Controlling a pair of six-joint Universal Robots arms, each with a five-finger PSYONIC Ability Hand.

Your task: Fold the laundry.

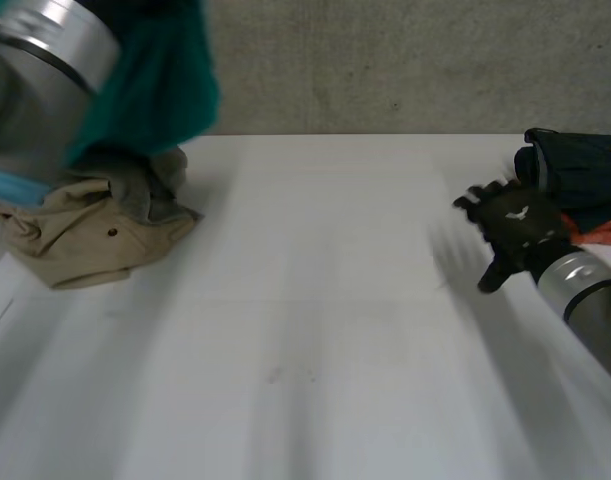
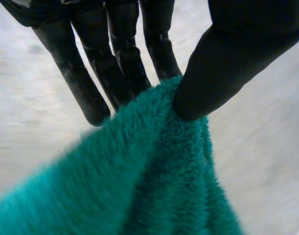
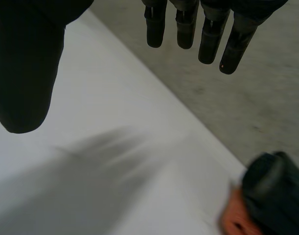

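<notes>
A fluffy teal cloth [image 2: 154, 181] hangs from my left hand [image 2: 115, 63], pinched between the thumb and the straight fingers. In the head view the teal cloth [image 1: 160, 80] is lifted high at the left, by my left arm, above a pile of beige and grey laundry [image 1: 95, 225] on the white table [image 1: 315, 330]. My right hand [image 1: 515, 230] is at the right over the table, open with fingers [image 3: 188, 27] straight and nothing in it.
A dark folded garment [image 1: 580, 170] lies on an orange one [image 1: 605, 230] at the table's right edge, just behind my right hand. The dark garment [image 3: 279, 191] and orange garment [image 3: 235, 220] lie beyond the right hand. A grey wall stands behind the table.
</notes>
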